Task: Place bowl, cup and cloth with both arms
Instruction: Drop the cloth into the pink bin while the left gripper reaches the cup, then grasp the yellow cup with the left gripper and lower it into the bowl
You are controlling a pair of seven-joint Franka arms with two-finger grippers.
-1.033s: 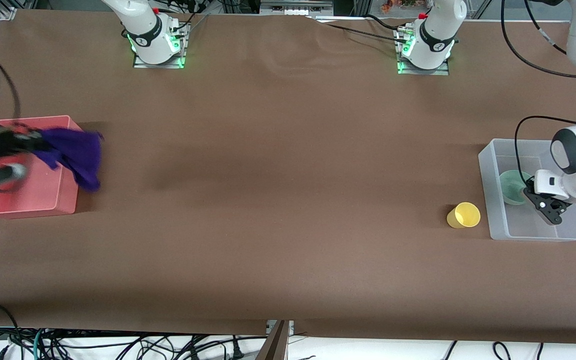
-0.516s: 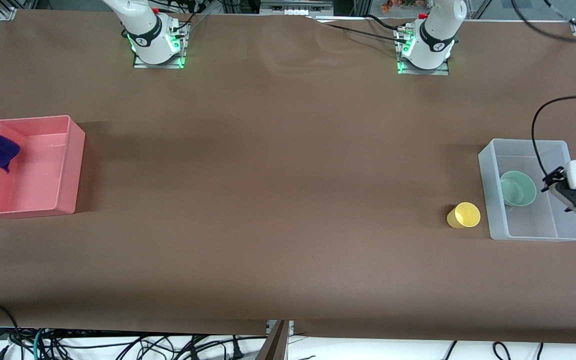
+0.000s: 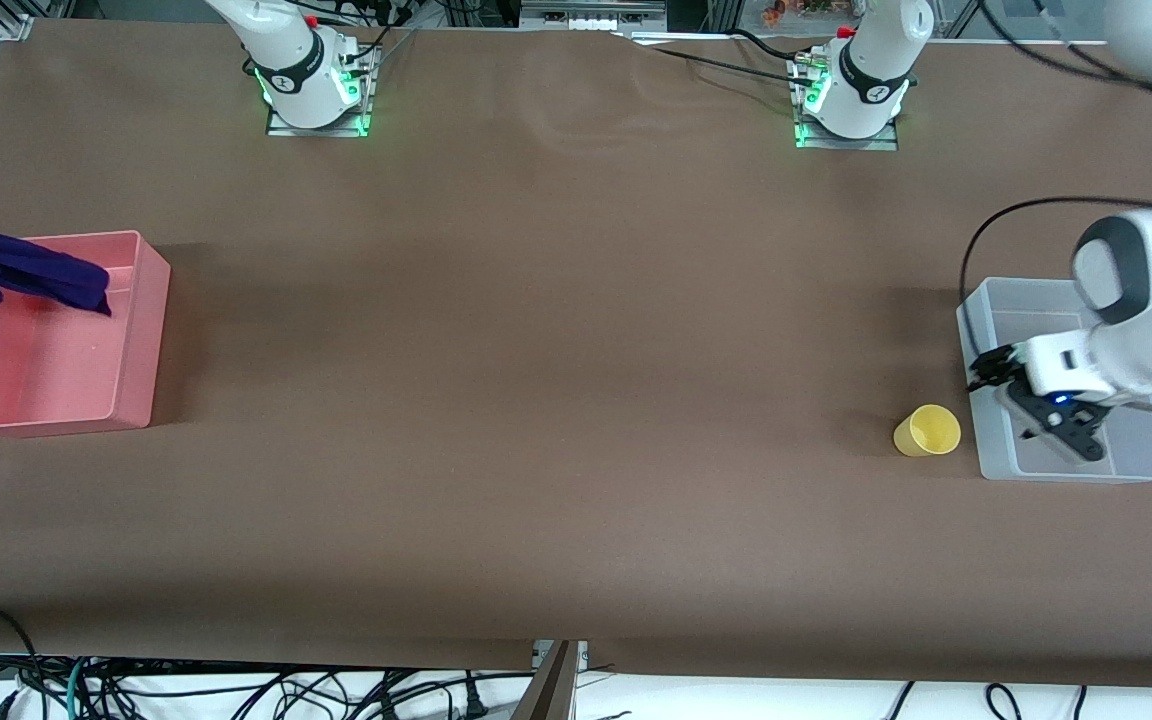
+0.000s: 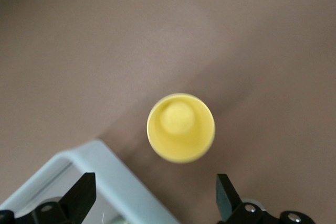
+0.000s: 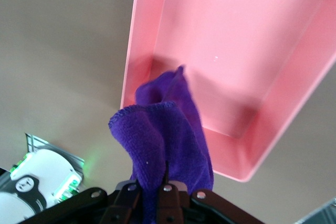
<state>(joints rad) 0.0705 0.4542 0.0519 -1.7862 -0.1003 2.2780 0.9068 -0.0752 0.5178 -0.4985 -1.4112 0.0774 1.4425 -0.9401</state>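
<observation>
The yellow cup [image 3: 928, 430] stands upright on the table beside the clear bin [image 3: 994, 460]. It also shows in the left wrist view [image 4: 180, 127]. My left gripper [image 3: 1058, 428] hangs open and empty over the clear bin, at the wall beside the cup; the left wrist view shows it [image 4: 153, 200] with its jaws wide apart. The mint-green bowl is hidden under the left arm. My right gripper [image 5: 164, 188] is shut on the purple cloth [image 5: 167, 135]. The cloth [image 3: 31, 277] hangs over the pink bin [image 3: 126, 400]. That gripper is past the front view's edge.
The pink bin [image 5: 236, 51] is empty inside and sits at the right arm's end of the table. The clear bin's rim [image 4: 105, 174] lies below the left fingers. Both arm bases stand along the table's edge farthest from the front camera.
The cloth has swung back from the view's edge to hang over the pink bin. My left gripper moved across the clear bin toward the cup and now covers the bowl.
</observation>
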